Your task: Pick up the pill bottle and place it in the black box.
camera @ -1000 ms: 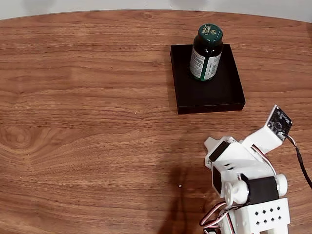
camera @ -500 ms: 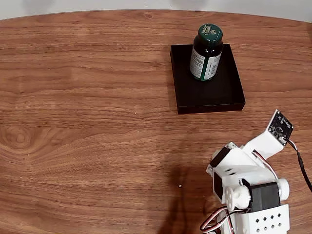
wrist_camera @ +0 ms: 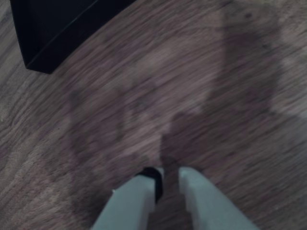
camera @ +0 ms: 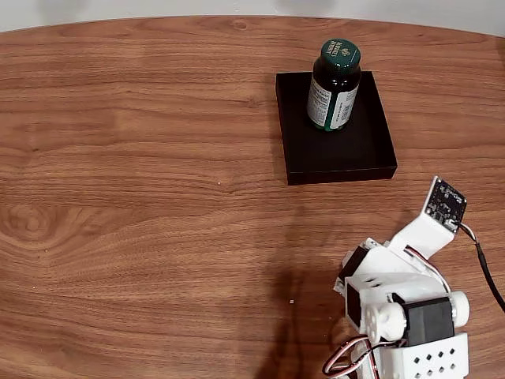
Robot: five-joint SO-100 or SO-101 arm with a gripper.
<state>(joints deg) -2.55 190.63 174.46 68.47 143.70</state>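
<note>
Fixed view: the pill bottle point(camera: 334, 85) stands upright inside the black box point(camera: 335, 158), toward its far end, with nothing gripping it. The arm point(camera: 402, 296) sits folded at the near right of the wooden table point(camera: 142, 158), well apart from the box. Wrist view: the gripper point(wrist_camera: 168, 175) points down at bare wood, its two fingers nearly together with only a thin gap and nothing between them, though the picture is blurred; a corner of the box shows at upper left. The placement appears complete. The remaining risk is small: a tall bottle on a shallow tray could topple if the table is jolted.
</note>
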